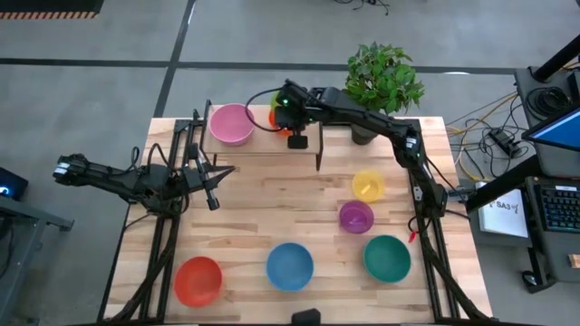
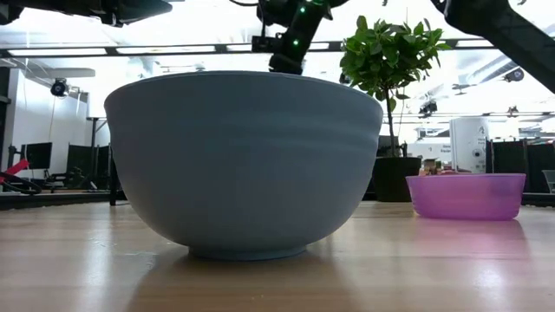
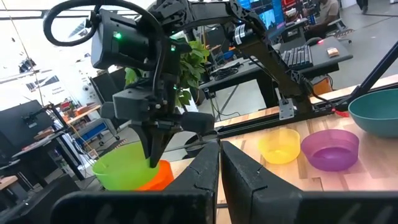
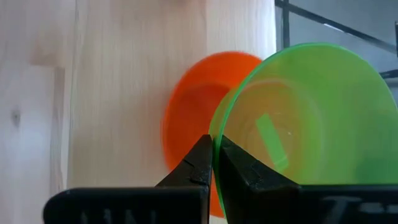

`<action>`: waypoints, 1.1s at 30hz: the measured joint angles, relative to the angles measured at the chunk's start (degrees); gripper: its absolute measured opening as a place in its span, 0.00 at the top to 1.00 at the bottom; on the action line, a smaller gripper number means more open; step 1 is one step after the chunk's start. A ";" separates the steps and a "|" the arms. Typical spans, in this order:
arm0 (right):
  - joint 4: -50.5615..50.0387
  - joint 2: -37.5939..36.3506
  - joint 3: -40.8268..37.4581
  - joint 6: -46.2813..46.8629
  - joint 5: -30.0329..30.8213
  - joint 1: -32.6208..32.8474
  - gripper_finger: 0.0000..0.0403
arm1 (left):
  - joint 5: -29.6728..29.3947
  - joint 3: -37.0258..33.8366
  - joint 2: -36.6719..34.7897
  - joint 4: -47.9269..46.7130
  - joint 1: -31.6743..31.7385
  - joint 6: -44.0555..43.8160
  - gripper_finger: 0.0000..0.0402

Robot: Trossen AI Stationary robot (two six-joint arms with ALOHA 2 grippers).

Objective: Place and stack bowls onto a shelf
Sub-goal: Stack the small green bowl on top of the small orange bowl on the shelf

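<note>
Green plastic, thin and see-through, forms the small bowl [image 4: 305, 118] pinched by its rim in the right gripper [image 4: 212, 163], whose two dark fingers are closed on that edge. This green bowl hangs tilted over the small orange bowl [image 4: 189, 118], which sits on the light-wood shelf [image 1: 258, 150] at the far side of the table [image 1: 272, 217]. A pink bowl [image 1: 231, 124] also rests on the shelf, toward its left end. On the tabletop itself, a yellow bowl [image 1: 368, 186] and a purple bowl [image 1: 356, 216] lie close together on the right side. Along the near edge sit a red-orange bowl [image 1: 198, 280], a blue bowl [image 1: 290, 266] and a teal bowl [image 1: 387, 257], each apart from the others. The left gripper [image 1: 214, 201] waits over the table's left side with its fingers shut on nothing. A leafy potted plant [image 1: 384, 80] stands at the far right, beside the shelf.
</note>
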 joint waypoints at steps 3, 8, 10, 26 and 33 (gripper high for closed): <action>-0.04 -0.45 0.00 -0.34 -0.59 0.02 0.98 | 0.00 0.00 0.00 0.02 -0.02 0.04 1.00; -0.07 -1.33 0.00 0.19 -1.69 0.09 0.95 | 0.00 0.78 0.14 0.09 -0.01 -0.22 1.00; -0.32 -1.33 0.00 0.41 -2.75 0.07 0.93 | 0.02 0.92 0.15 0.07 0.00 -0.27 1.00; -0.37 -1.31 0.00 2.77 -4.04 0.07 0.92 | 0.04 0.92 0.26 0.00 -0.02 -0.41 1.00; -0.37 -1.29 -0.02 3.18 -4.04 0.07 0.92 | 0.04 0.92 0.26 0.00 -0.02 -0.41 1.00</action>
